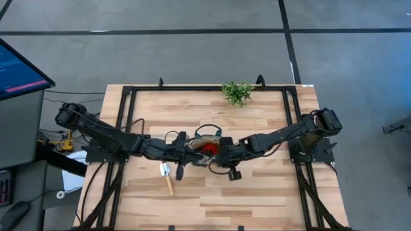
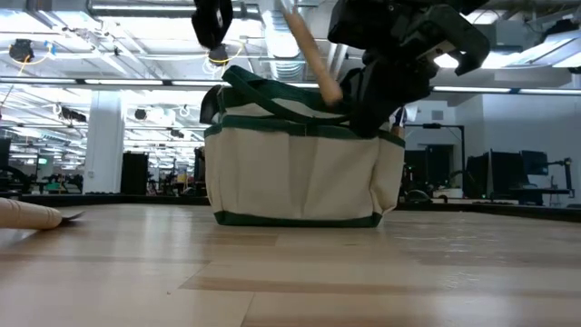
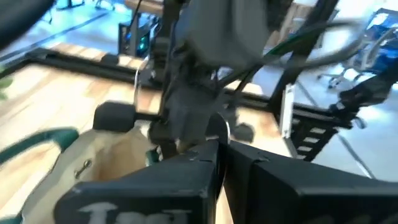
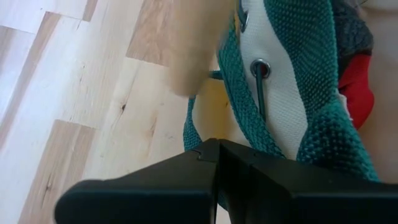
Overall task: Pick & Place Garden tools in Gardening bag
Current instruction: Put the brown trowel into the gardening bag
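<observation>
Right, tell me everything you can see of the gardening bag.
The gardening bag is a small round tote of pale khaki fabric with dark green trim along rim and base, stitched side pockets and green webbing loop handles fixed with metal rivets. It stands upright near the middle of the wooden table, mouth open upward. A light wooden handle hangs from the left gripper near the bag's top at a slant, and something red shows inside. Both arms' grippers sit over its mouth; whether they touch it is unclear.

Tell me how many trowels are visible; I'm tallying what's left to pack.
2 visible. One trowel lies on the table, left of the gardening bag; one wooden handle hangs from the left gripper near the bag's top. Others may be hidden inside.
</observation>
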Controlling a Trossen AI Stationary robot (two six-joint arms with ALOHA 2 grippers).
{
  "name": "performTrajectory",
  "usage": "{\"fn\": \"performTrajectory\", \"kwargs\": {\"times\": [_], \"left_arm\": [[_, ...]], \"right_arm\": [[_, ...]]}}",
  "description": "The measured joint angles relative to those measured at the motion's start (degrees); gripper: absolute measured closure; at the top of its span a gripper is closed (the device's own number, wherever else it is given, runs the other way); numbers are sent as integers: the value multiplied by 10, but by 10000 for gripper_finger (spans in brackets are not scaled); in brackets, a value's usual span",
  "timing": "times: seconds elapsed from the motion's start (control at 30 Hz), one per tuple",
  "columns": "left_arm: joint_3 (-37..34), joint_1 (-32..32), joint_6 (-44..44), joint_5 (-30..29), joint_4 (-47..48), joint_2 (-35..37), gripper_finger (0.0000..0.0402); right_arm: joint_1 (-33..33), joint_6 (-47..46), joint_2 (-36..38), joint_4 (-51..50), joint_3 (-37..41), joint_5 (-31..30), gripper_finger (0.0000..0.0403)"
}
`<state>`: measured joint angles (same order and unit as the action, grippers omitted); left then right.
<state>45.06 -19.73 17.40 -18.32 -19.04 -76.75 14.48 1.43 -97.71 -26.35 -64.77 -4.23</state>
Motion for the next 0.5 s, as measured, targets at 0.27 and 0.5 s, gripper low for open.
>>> {"fn": "performTrajectory", "kwargs": {"times": [0.27, 0.5], "left_arm": [[0, -1, 6, -63, -7, -39, 401], [0, 0, 10, -46, -12, -62, 401]], "right_arm": [[0, 0, 0, 1, 0, -1, 403], [0, 0, 0, 1, 0, -1, 403]]}}
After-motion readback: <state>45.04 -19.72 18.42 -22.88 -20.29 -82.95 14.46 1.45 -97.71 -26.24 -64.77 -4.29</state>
